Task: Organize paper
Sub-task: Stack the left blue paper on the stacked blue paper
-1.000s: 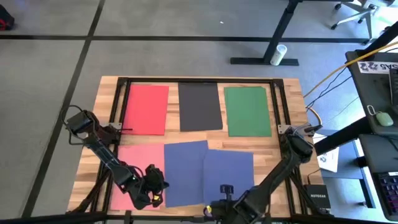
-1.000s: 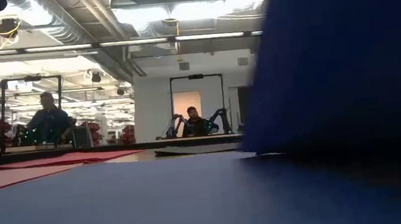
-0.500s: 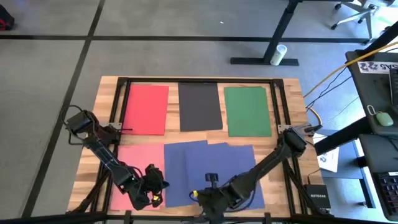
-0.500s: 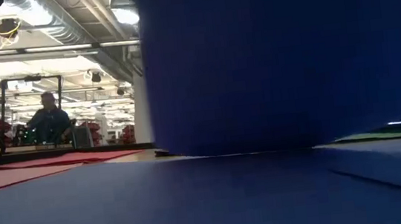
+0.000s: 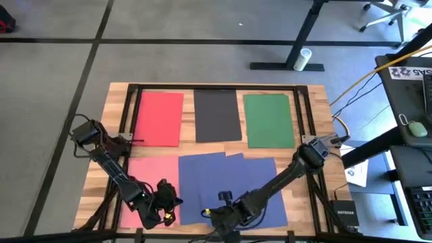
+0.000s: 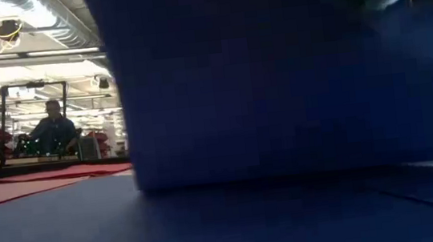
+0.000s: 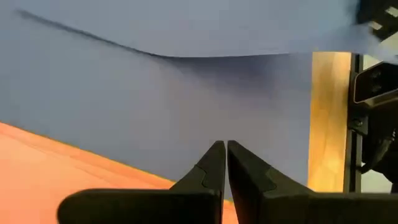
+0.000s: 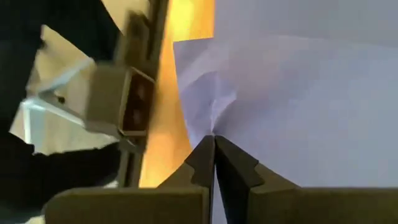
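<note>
table (image 5: 108,108) is the landmark. high view: red sheet (image 5: 159,118), black sheet (image 5: 217,115), green sheet (image 5: 269,120) in a row at table's far edge; pink sheet (image 5: 148,177) and overlapping blue sheets (image 5: 202,179) at its near edge. left gripper (image 5: 169,214) over pink/blue border, right gripper (image 5: 209,214) on blue, both by near edge.
low view: blue fills most; person (image 6: 52,132) beyond table.
left wrist: fingers (image 7: 210,167) pressed together, holding nothing, over blue.
right wrist: fingers (image 8: 204,158) pinched on crumpled blue sheet corner near table edge.
</note>
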Available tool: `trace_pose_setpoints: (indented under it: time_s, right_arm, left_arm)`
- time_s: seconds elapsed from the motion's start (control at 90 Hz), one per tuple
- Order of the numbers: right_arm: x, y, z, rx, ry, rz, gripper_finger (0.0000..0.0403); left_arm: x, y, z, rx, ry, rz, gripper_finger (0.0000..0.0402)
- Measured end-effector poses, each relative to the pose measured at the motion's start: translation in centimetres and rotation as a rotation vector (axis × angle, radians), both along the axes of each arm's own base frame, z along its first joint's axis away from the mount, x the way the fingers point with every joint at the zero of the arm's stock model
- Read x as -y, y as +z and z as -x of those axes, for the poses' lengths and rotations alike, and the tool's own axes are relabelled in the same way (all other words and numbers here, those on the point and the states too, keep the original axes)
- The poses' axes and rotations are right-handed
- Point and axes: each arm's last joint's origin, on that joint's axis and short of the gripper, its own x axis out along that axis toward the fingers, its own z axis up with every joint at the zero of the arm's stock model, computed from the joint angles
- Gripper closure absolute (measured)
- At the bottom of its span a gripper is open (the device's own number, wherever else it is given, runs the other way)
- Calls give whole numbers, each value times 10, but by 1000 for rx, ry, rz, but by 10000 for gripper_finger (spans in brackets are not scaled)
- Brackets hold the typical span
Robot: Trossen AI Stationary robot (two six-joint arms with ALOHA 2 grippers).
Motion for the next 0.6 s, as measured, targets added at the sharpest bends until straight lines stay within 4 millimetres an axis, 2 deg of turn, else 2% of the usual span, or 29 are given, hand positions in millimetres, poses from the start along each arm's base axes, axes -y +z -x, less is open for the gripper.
trace_pose_setpoints:
  time_s: [0.222,0.378,0.6]
  right_arm:
    - [-16,9,28,-61,-59,25,402]
    - [-30,7,47,-118,-89,37,402]
    - [-40,6,62,-135,-118,70,402]
  left_arm:
    - [0,0,1,-2,-2,1,402]
    - [0,0,0,-1,-1,2,402]
    - [0,0,0,-1,-1,3,402]
